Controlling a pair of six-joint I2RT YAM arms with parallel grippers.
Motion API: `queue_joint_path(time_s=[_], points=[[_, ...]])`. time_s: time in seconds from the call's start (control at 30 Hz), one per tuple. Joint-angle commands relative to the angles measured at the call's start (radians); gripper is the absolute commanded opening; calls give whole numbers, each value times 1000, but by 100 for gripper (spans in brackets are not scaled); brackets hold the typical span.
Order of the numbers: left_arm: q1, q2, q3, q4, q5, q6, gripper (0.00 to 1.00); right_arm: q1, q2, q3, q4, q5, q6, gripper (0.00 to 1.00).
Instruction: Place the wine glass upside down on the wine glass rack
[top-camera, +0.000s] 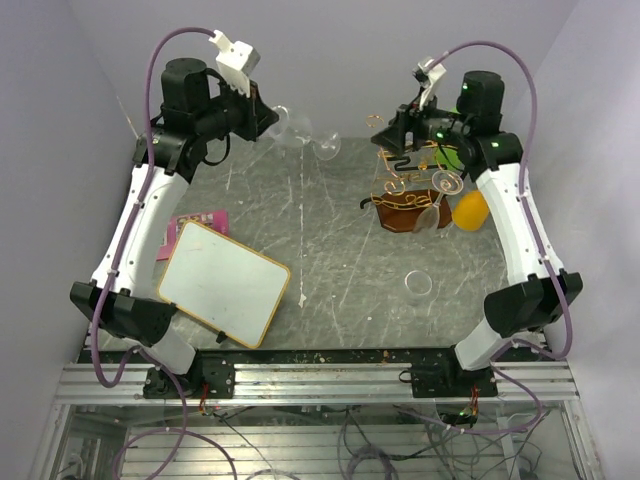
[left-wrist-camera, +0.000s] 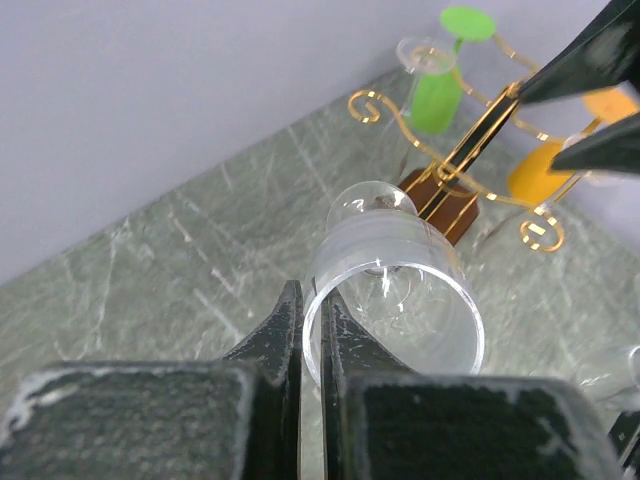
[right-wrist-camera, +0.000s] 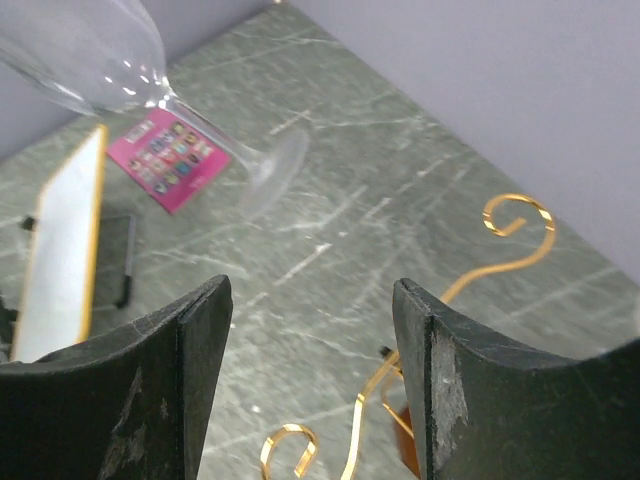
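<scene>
The left gripper (left-wrist-camera: 312, 305) is pinching the wine glass (left-wrist-camera: 385, 250), lying sideways, foot pointing right at the wine glass rack (top-camera: 400, 213); the right gripper (right-wrist-camera: 310, 300) is hanging open

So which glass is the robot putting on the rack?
Find the far left of the grey-green table, where the left gripper is. It pinches the rim of a clear wine glass tipped on its side. No other glass is held by a gripper.

Robotics lab test cell: plain pale walls (top-camera: 330, 60), aluminium mounting rail (top-camera: 300, 382), loose cables (top-camera: 372, 440), grey marbled tabletop (top-camera: 340, 262).
</scene>
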Motion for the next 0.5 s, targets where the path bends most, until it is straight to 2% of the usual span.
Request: queue_joint_path(time_s=[0.0, 0.3, 0.4, 0.47], points=[[-8, 0, 45, 162, 34, -151, 7, 56, 50, -5, 141, -54, 217, 65], [-7, 2, 27, 220, 75, -222, 7, 150, 118, 22, 140, 115, 309, 67], [-8, -1, 20, 225, 83, -221, 7, 156, 127, 8, 156, 113, 337, 65], [-8, -1, 14, 231, 90, -224, 7, 158, 132, 3, 167, 110, 358, 59]])
